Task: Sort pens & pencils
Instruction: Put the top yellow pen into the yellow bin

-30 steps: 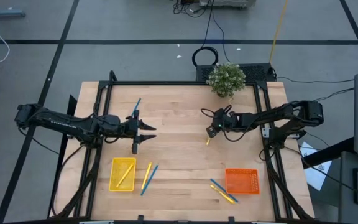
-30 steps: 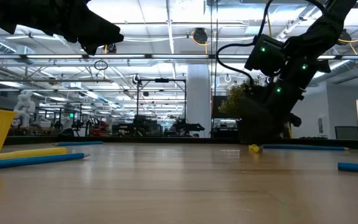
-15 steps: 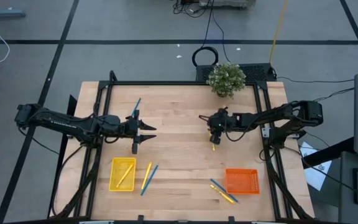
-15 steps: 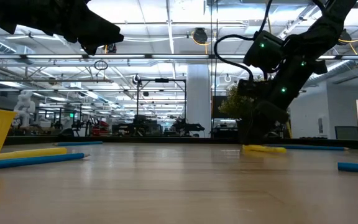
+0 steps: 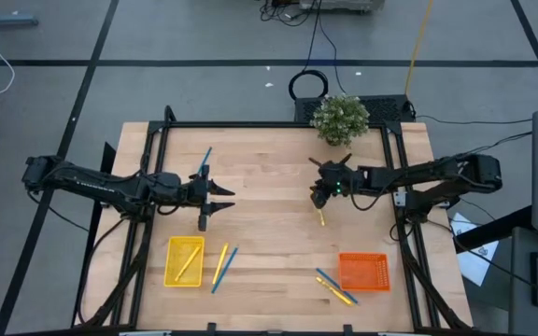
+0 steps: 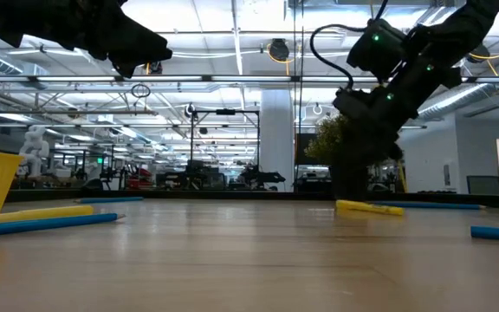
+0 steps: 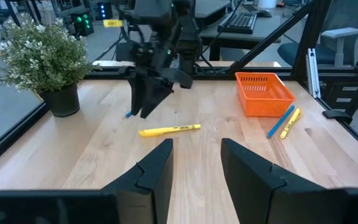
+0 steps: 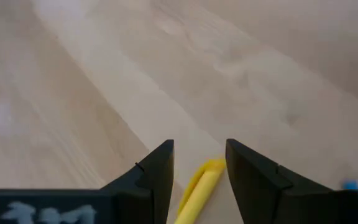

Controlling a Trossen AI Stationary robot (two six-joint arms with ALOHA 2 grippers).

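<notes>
A yellow pencil (image 5: 321, 217) lies flat on the table right of centre, also clear in the left wrist view (image 7: 169, 130). My right gripper (image 5: 318, 197) hangs open just above it and clear of it (image 7: 146, 104); the pencil's end shows between its fingers (image 8: 201, 185). My left gripper (image 5: 229, 199) waits open at the table's left, raised (image 7: 194, 162). A blue pen (image 5: 205, 161) lies at the far left. Another blue pen (image 6: 427, 205) lies behind the pencil.
A yellow basket (image 5: 172, 269) holding a pencil stands near left, with a pencil (image 5: 219, 264) and a pen (image 5: 228, 265) beside it. An orange basket (image 5: 363, 272) stands near right, pens and pencils (image 5: 335, 287) at its left. A potted plant (image 5: 340, 119) sits at the far edge.
My right gripper has risen from the table and tipped less steeply downward, leaving the yellow pencil lying flat. The pencil has turned on the table: the low view first showed only its end, now its length.
</notes>
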